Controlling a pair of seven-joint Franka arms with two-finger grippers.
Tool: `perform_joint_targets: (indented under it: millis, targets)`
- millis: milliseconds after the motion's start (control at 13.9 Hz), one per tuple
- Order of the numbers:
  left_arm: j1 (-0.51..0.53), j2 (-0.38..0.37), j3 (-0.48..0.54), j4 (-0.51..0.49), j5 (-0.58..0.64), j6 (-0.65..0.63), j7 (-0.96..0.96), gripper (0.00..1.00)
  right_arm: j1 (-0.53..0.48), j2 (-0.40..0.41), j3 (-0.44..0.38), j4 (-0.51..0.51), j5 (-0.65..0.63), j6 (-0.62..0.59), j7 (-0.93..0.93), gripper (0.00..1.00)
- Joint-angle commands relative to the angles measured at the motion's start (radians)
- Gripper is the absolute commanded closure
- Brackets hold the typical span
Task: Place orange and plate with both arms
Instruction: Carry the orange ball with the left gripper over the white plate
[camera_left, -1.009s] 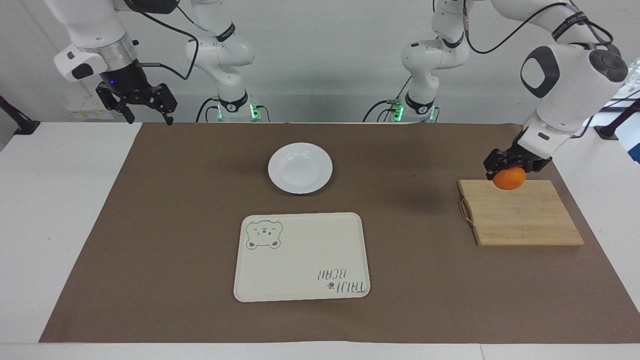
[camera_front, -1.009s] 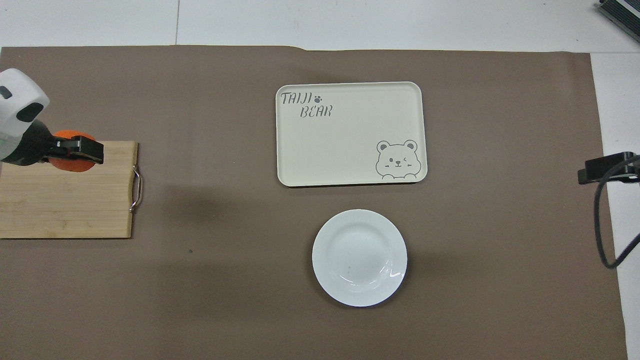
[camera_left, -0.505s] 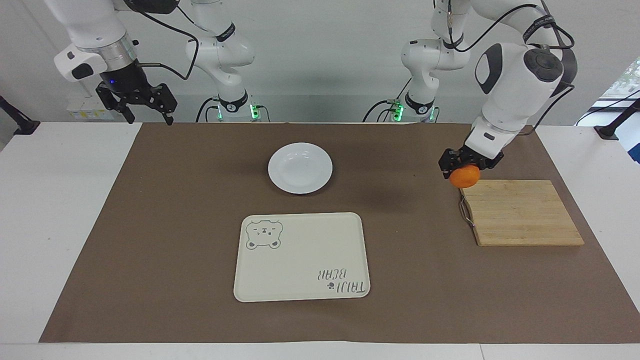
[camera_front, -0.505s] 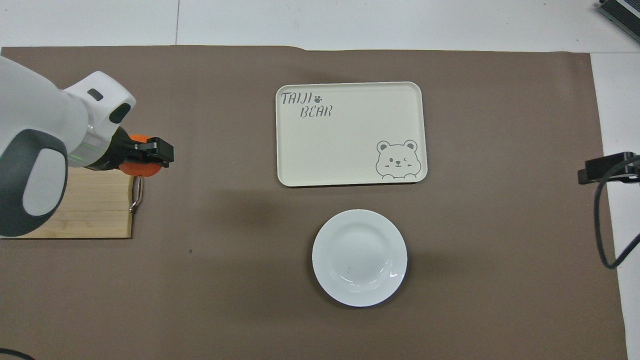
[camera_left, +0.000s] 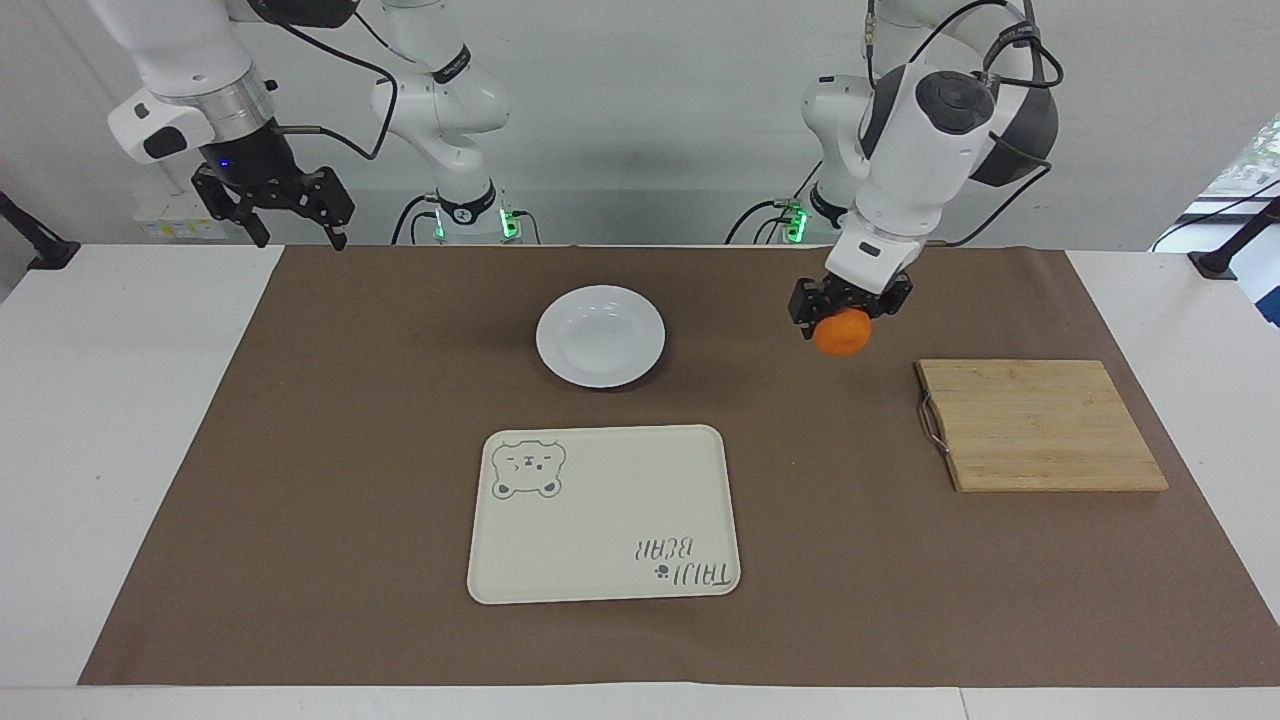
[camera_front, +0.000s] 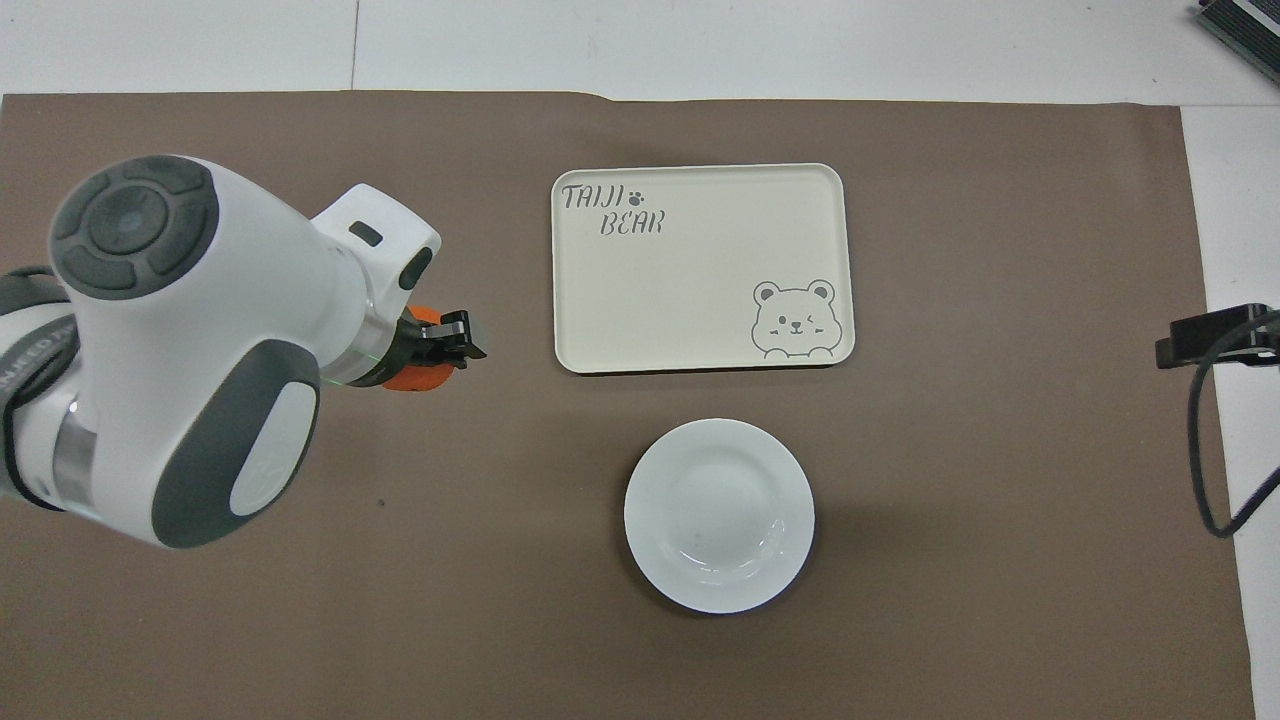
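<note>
Orange (camera_left: 841, 334) hangs clamped in the left gripper (camera_left: 846, 306) over bare mat between the cutting board (camera_left: 1040, 425) and plate (camera_left: 600, 336); center it over the plate before lowering. Right gripper (camera_left: 290, 222) waits, fingers spread.

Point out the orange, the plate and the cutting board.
orange (camera_left: 841, 335): facing view, its lower front, below the left gripper.
plate (camera_left: 600, 336): facing view, its bare centre.
cutting board (camera_left: 1040, 425): facing view, its top face.

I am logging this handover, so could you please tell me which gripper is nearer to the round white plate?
Left. The left gripper, holding the orange, hangs over the mat beside the plate; the right gripper waits at the table's corner.
</note>
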Motion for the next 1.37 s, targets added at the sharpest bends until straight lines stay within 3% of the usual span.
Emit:
perform_joint_targets:
  millis: [0, 432, 937, 1297]
  targets:
    - [-0.072, -0.055, 0.017, -0.062, -0.051, 0.033, -0.078, 1.0, -0.008, -0.001, 0.004, 0.008, 0.0, -0.015, -0.015, 0.0]
    - [-0.233, -0.053, 0.017, -0.174, -0.127, 0.239, -0.195, 1.0, -0.008, -0.001, 0.004, 0.008, 0.0, -0.015, -0.015, 0.0]
    - [-0.46, 0.072, 0.018, -0.27, -0.128, 0.499, -0.359, 1.0, 0.002, -0.016, 0.007, -0.004, -0.017, -0.02, -0.015, 0.0]
    - [-0.538, 0.176, 0.02, -0.291, -0.127, 0.639, -0.396, 1.0, 0.007, -0.038, 0.017, -0.048, -0.019, 0.035, -0.038, 0.0]
